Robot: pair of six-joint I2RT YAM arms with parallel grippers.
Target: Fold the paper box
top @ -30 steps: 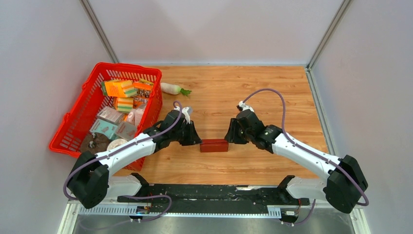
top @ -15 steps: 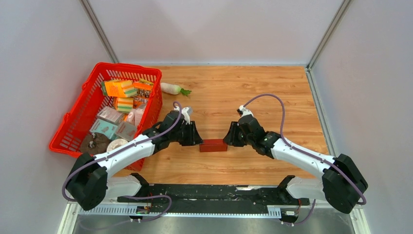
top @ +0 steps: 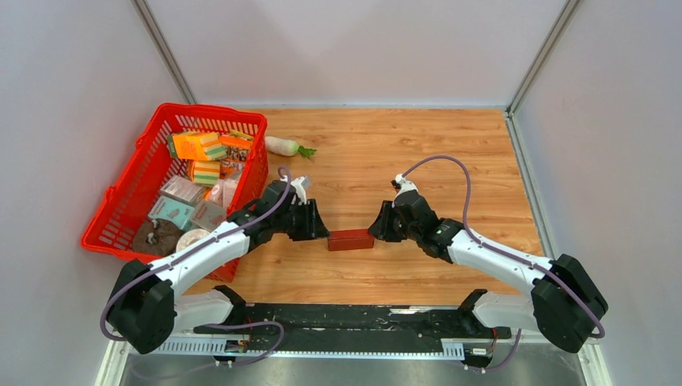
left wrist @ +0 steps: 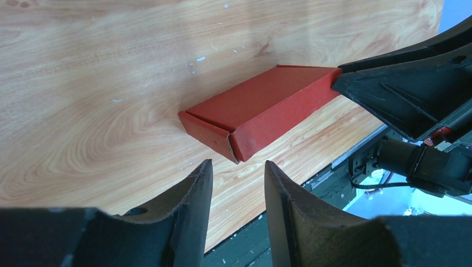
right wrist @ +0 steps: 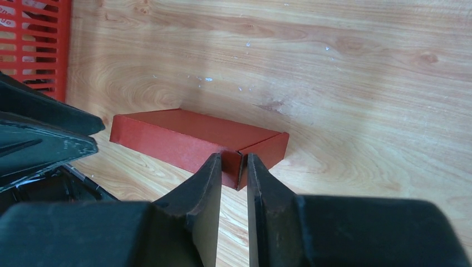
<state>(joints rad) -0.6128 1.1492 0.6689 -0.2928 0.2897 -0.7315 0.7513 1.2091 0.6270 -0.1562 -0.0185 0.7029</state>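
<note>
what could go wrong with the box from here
1. The left gripper is open and clear of the box, so the end flap facing it, not quite flush, may spring out.
2. The right gripper, nearly closed at the other end, could miss the flap edge and shove the box along the table.

A red basket (top: 213, 110) is sitting at the left edge of the table (top: 418, 145), holding packets (top: 195, 145). A white radish (top: 283, 145) is lying beside it.
</note>
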